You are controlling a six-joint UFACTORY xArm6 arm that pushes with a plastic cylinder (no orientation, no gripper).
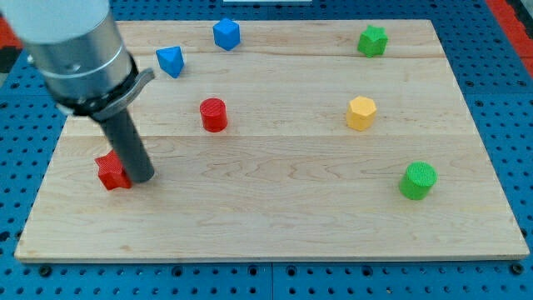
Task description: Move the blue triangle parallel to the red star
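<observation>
The blue triangle (170, 61) lies near the view's top left on the wooden board (275, 208). The red star (111, 171) lies at the view's left, lower down. My tip (142, 177) rests on the board right beside the red star, at its right edge, touching or nearly so. The rod partly hides the star's right side. The blue triangle is well above the tip, towards the view's top.
A blue cube-like block (226, 34) sits at the top, right of the triangle. A red cylinder (213, 114) is at centre left. A yellow hexagon (361, 113), a green star-like block (372, 40) and a green cylinder (417, 180) are at the right.
</observation>
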